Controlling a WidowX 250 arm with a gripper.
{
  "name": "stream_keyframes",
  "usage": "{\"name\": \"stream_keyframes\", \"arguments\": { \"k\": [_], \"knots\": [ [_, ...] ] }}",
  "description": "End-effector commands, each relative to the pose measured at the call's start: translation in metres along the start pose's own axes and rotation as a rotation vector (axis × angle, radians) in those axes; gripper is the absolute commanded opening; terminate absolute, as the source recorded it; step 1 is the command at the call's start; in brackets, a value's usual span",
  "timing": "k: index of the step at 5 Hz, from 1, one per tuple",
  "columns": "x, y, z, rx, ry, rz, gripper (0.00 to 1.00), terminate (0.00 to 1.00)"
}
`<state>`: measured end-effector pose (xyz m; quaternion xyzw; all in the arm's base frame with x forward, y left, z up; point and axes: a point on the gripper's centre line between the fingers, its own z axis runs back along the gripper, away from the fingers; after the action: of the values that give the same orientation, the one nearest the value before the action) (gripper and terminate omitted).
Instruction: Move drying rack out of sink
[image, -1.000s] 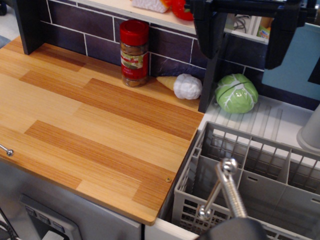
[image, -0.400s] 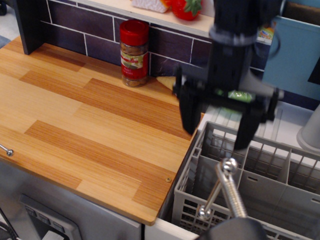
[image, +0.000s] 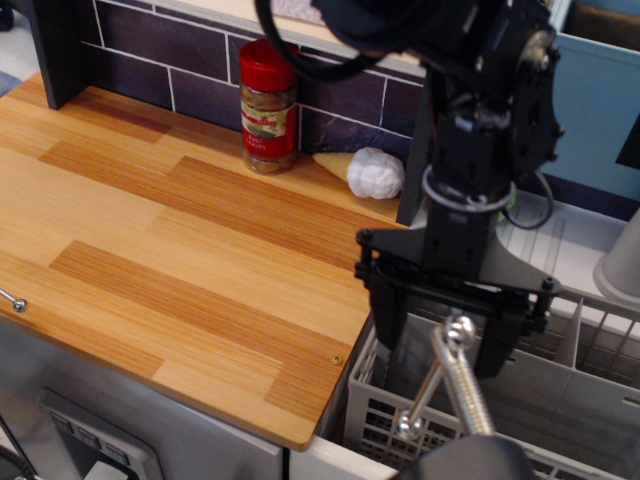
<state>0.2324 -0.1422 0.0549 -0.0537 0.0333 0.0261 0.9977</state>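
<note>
Drying rack (image: 560, 400) sits in sink (image: 335, 462), directly beneath gripper (image: 442, 345). We judge rack light, stiff plastic; barred upper wall offers best hold. We see gripper spread wide, empty, straddling rack's left end. Spice jar (image: 268, 105) up-left of gripper: label unreadable.

We see the drying rack (image: 560, 400) only in part: the right and bottom frame edges cut it off, and the arm covers its far left corner. The sink (image: 335, 462) shows as a sliver of white rim. We cannot tell whether the gripper (image: 440, 350) touches the rack wall. The faucet (image: 455, 385) blurs in front, between the two fingers.
</note>
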Motion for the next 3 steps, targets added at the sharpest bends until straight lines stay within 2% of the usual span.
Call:
{"name": "stream_keyframes", "arguments": {
  "k": [1,3],
  "knots": [
    [0.008,-0.020,-0.025,0.000,-0.006,0.015,1.00,0.00],
    [0.003,-0.024,-0.059,0.065,0.013,0.011,1.00,0.00]
  ]
}}
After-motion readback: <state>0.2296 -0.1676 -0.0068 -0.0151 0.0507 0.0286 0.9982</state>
